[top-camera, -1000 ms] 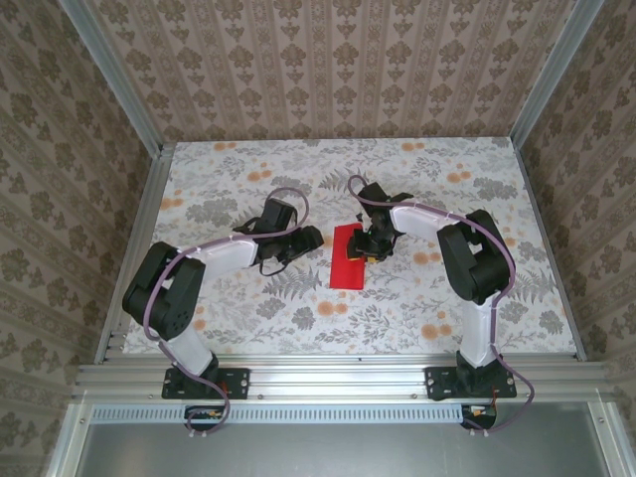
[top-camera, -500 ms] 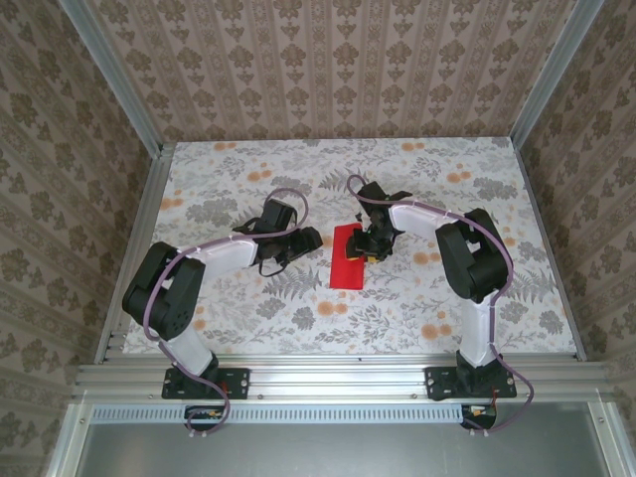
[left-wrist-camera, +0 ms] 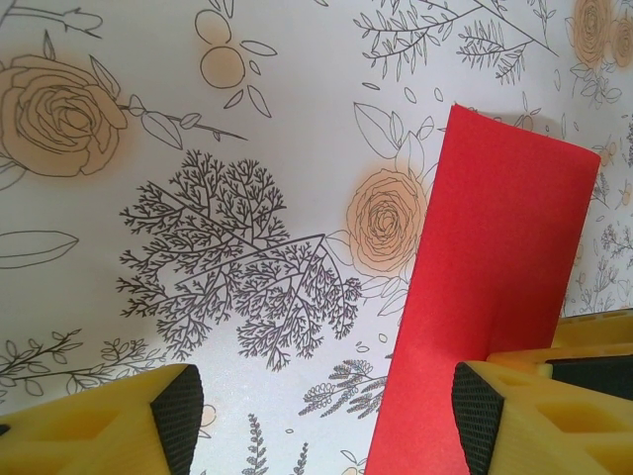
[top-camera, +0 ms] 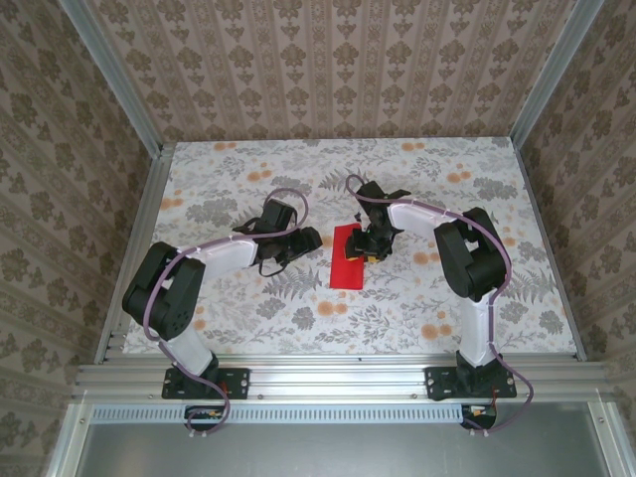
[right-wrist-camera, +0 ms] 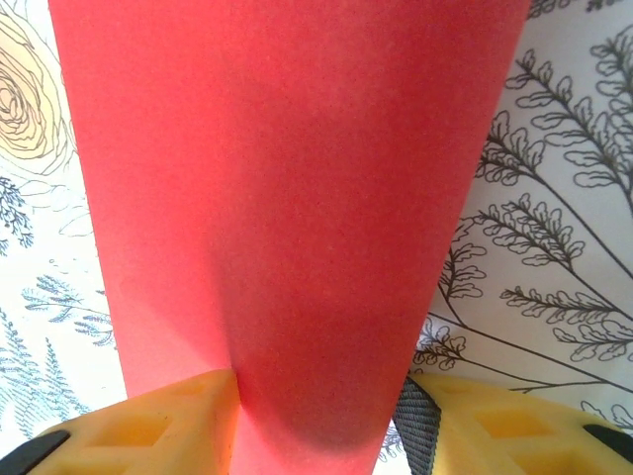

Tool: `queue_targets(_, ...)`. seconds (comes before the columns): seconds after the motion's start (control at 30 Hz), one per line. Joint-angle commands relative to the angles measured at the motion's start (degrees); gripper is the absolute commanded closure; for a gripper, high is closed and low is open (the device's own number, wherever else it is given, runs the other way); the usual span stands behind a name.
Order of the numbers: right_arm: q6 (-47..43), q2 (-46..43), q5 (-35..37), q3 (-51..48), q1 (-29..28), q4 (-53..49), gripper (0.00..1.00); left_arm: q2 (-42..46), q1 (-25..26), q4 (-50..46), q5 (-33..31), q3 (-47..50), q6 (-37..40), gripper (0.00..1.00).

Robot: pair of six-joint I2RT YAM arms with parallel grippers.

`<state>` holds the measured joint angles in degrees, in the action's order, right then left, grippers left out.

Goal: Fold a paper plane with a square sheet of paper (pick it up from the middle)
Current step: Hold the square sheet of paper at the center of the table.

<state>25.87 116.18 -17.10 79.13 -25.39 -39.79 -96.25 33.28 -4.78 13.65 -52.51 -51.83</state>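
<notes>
Floral table (top-camera: 248, 318), papered walls (top-camera: 328, 70); I see left gripper (top-camera: 307, 241) gaping beside the red paper (top-camera: 346, 270), right gripper (top-camera: 366, 254) straddling it, grip unclear.

I work in a lab test booth, not a home: bare aluminium frame posts (top-camera: 111, 75) box in my flower-printed tabletop (top-camera: 397, 308), damask-patterned panels (top-camera: 328, 70) serve as walls, and a metal rail (top-camera: 328, 378) edges it.

Sheet of paper (top-camera: 346, 266) lies mid-tabletop (top-camera: 248, 318). Left tool (top-camera: 305, 241) sits just beside its left edge, and right tool (top-camera: 367, 253) straddles its far right part.
</notes>
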Motion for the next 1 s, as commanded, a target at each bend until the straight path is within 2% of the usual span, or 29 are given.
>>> queue_targets(0.0, 1.3, 5.7, 4.8, -1.8, -0.3, -1.9, 0.5, 1.7, -0.3, -0.9, 0.5, -0.1, 0.9, 0.3)
queue_targets(0.37, 2.3, 7.0, 5.8, -1.8, -0.5, -2.3, 0.5, 0.9, 0.2, 1.3, 2.8, 0.0, 0.9, 0.32)
queue_targets(0.63, -0.5, 7.0, 5.6, -1.8, -0.6, -2.9, 0.51, -1.0, 0.7, 5.1, 6.1, -0.2, 0.0, 0.48)
queue_targets(0.97, -1.6, 7.3, 5.5, -2.0, -0.6, -2.7, 0.51, -3.2, 1.6, 6.3, 7.7, -1.5, -0.5, 0.55)
